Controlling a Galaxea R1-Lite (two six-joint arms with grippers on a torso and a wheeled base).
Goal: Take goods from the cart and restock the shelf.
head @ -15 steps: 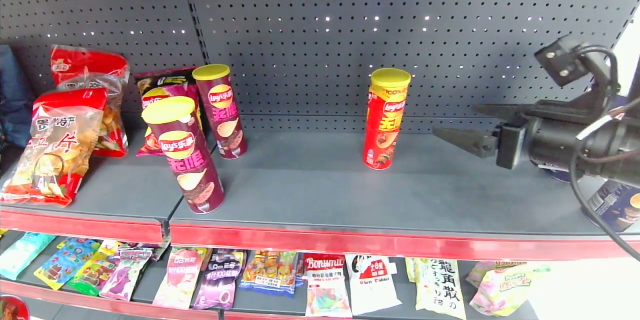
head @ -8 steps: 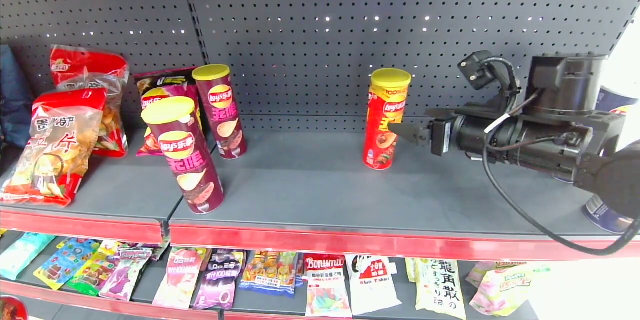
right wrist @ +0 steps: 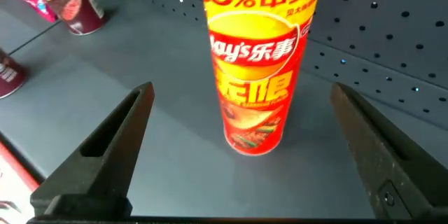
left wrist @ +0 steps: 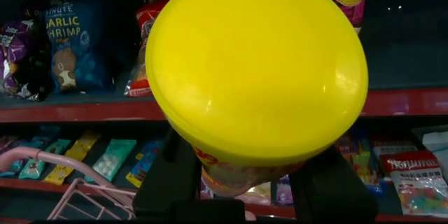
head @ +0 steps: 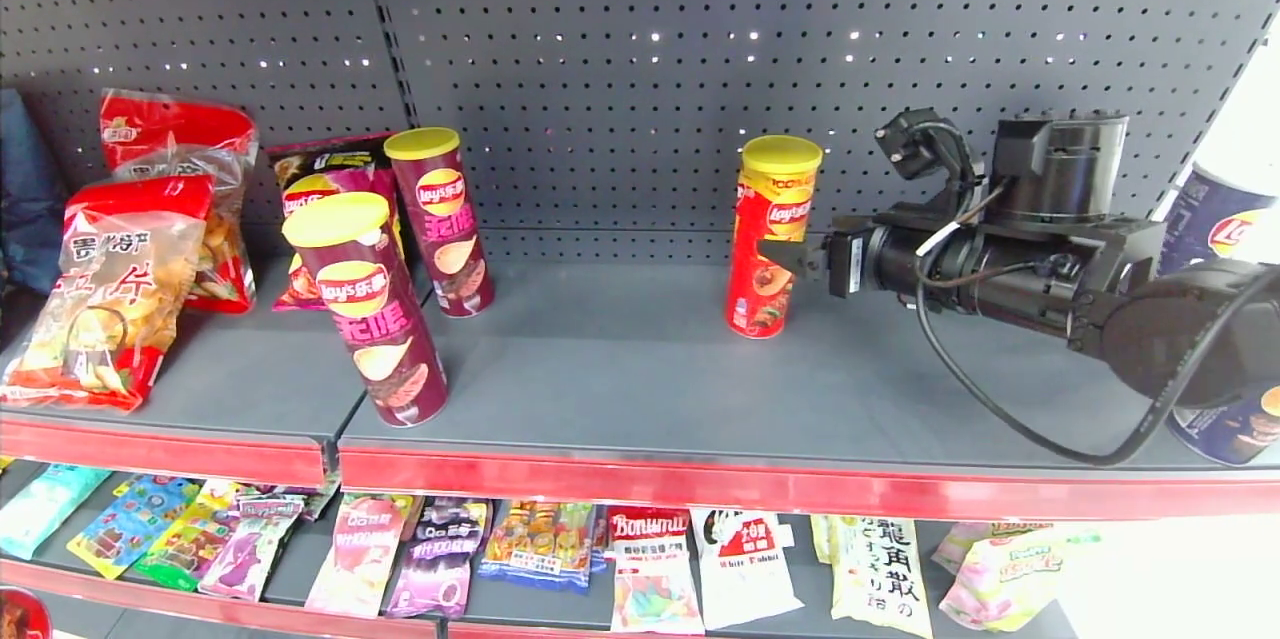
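**Grey shelving, pegboard at the back**

Main deck is a dark grey shelf (head: pixel 620 389) with a red front strip (head: pixel 700 484) along its near edge. Right behind the shelf stands a grey pegboard wall (head: pixel 640 69), tiny dots of light poking through the holes. Below the shelf there's a lower tier (head: pixel 520 609). Past the shelf's right end, a bright white glare (head: pixel 1262 84).

gap between front maroon can (head: pixel 365 309), red can (head: pixel 772 239)

Yellow-lidded chip can (left wrist: pixel 256 70) between dark fingers (left wrist: pixel 330 185) of left gripper (left wrist: pixel 245 194).

snack packets (head: pixel 652 569) below, perforated panel (head: pixel 640 69)
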